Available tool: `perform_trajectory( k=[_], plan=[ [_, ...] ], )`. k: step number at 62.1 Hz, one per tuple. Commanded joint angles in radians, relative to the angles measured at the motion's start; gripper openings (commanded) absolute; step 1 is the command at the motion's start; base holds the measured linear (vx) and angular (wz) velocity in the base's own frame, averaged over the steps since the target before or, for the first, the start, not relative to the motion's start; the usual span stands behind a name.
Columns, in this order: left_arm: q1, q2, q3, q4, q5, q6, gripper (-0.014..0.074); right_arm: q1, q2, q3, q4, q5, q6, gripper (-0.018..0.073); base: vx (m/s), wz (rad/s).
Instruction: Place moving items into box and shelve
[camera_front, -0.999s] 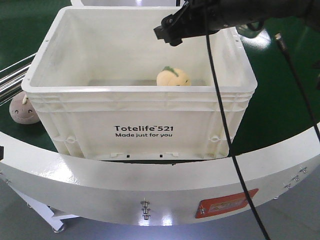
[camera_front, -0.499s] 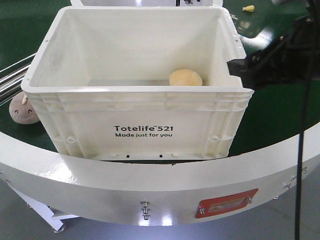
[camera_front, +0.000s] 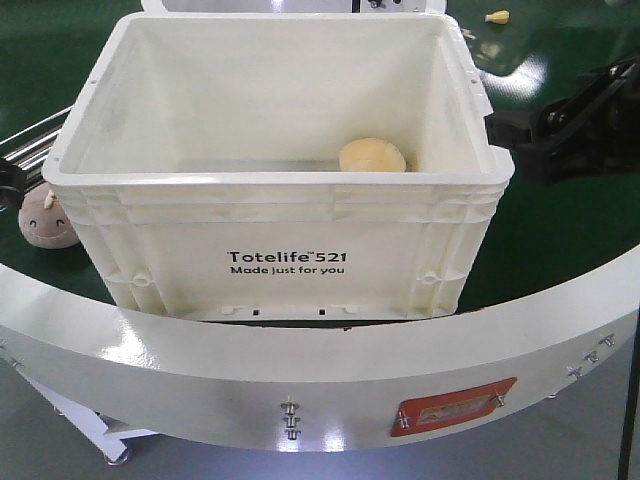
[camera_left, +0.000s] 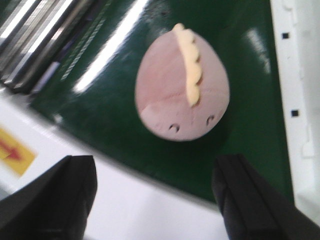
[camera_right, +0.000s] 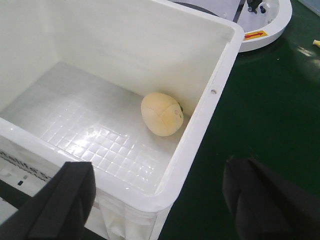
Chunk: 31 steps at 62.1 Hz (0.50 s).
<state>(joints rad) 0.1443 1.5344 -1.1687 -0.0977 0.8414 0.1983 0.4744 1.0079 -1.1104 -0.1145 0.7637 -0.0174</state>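
The white box (camera_front: 280, 215) with black print stands on the green surface. A yellow-orange plush (camera_front: 372, 156) lies inside it near the right wall, also seen as a round plush (camera_right: 161, 114) in the right wrist view. My right gripper (camera_right: 165, 200) is open and empty, straddling the box's corner rim (camera_right: 200, 135), and it appears as a black gripper (camera_front: 520, 135) just right of the box. A pinkish plush (camera_left: 182, 95) with a yellow crest lies left of the box, where the front view shows the same plush (camera_front: 45, 220). My left gripper (camera_left: 155, 200) is open just short of it.
A curved white rail (camera_front: 300, 350) with a red label (camera_front: 455, 408) runs across the front. Metal rods (camera_front: 30, 135) lie at the left. A small yellow object (camera_front: 497, 17) sits far back right. The box wall (camera_left: 300, 100) stands right of the pinkish plush.
My right gripper has moved from above the box to outside its right wall. The yellow-orange plush rolled slightly right, hiding its leaf. The left gripper has appeared at the left edge.
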Motion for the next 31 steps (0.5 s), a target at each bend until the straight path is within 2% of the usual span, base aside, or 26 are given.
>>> perform_trajectory(
  k=[1, 7, 12, 24, 31],
  plan=[
    [0.015, 0.032, -0.056, -0.129, -0.065, 0.086, 0.0593, -0.003, -0.01, -0.028, -0.017, -0.081, -0.011, 0.0572, 0.0, 0.0],
    [0.016, 0.111, -0.09, -0.221, -0.068, 0.173, 0.0593, -0.003, -0.01, -0.028, -0.018, -0.081, -0.011, 0.0572, 0.0, 0.0],
    [0.016, 0.179, -0.109, -0.28, -0.095, 0.216, 0.0593, -0.003, -0.01, -0.028, -0.018, -0.079, -0.011, 0.0572, 0.0, 0.0],
    [0.016, 0.279, -0.109, -0.26, -0.14, 0.218, 0.0584, -0.003, -0.01, -0.028, -0.018, -0.078, -0.011, 0.057, 0.0, 0.0],
    [0.016, 0.299, -0.109, -0.24, -0.13, 0.217, 0.0512, -0.003, -0.01, -0.028, -0.018, -0.078, -0.011, 0.057, 0.0, 0.0]
  ],
)
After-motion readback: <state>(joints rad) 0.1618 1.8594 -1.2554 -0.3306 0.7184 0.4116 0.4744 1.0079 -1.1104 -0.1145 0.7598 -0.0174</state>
